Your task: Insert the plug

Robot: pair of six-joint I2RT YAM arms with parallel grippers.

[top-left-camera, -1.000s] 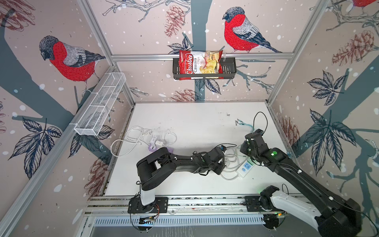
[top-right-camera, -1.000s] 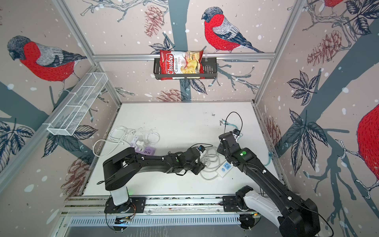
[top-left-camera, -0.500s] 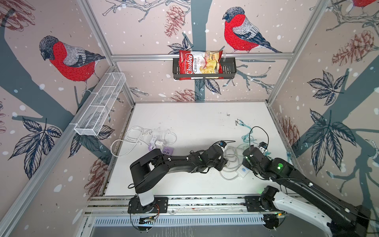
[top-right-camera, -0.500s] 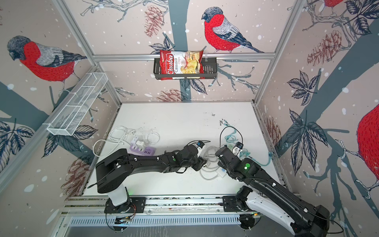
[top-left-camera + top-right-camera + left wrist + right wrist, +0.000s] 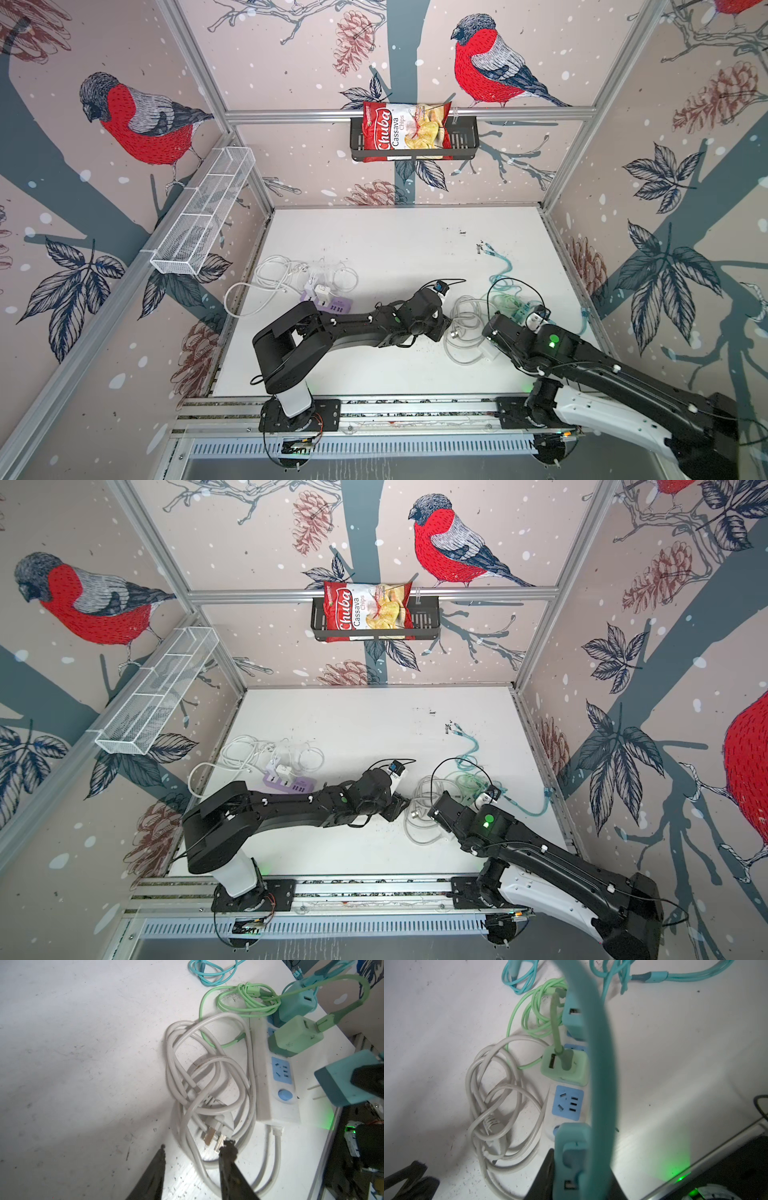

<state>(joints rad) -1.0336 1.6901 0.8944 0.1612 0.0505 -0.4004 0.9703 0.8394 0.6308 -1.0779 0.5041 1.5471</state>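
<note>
The teal plug (image 5: 571, 1147) is gripped firmly by the right gripper (image 5: 577, 1174). Since a second ago it has been brought down from the centre right of a top view towards the lower right. It is now held close over the switch end of the white power strip (image 5: 278, 1109), prongs not yet entered. The free blue socket (image 5: 568, 1103) lies just beyond, so alignment is judged the step in hand. The left gripper (image 5: 195, 1147) is kept partly open and empty by the grey mains plug (image 5: 209, 1136), nearly where it was earlier.
</note>
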